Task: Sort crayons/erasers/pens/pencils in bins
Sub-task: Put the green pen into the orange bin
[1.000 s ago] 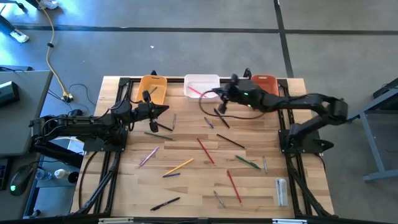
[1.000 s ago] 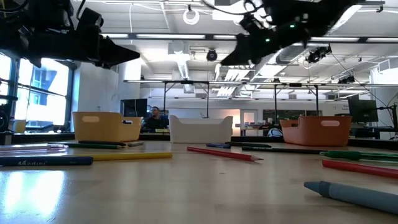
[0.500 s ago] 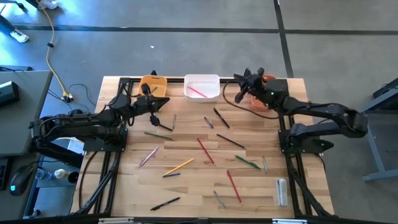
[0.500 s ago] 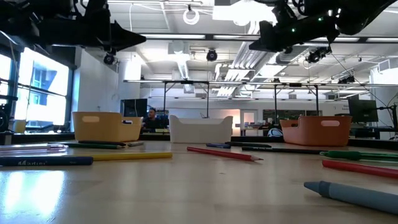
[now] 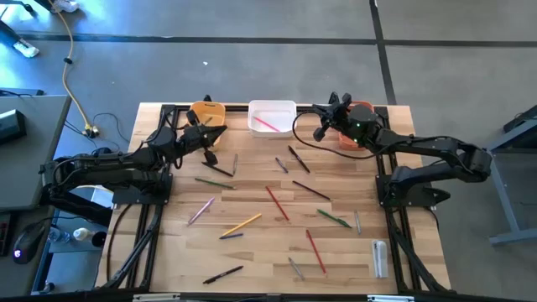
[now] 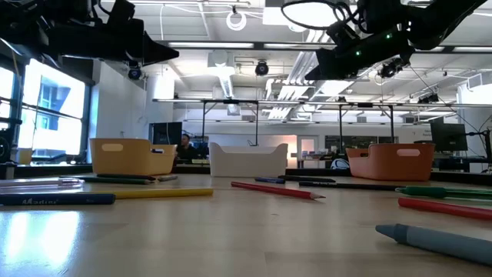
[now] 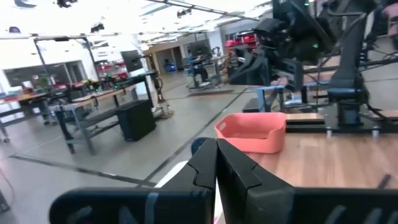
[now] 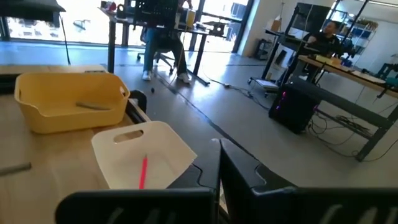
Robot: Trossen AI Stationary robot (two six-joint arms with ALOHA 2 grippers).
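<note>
Overhead, both pincers — left gripper point(image 5: 211, 132), right gripper point(image 5: 325, 122) — hang pressed together, holding nothing.

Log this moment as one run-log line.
left gripper: shut, empty, by yellow bin | right gripper: shut, empty, by red bin | white bin: pink pencil

A wooden table point(image 5: 252, 252) spreads beneath both pairs of jaws. Well away from the left gripper's point(image 7: 216, 144) jaws, behind that arm's base, a yellow cable point(image 5: 70, 75) snakes over the grey floor point(image 5: 252, 59). Far beyond the right gripper's point(image 8: 219, 146) jaws, a black computer tower point(image 8: 297, 106) stands beside a desk point(image 8: 348, 71), where a person point(image 8: 326, 31) sits.
</note>
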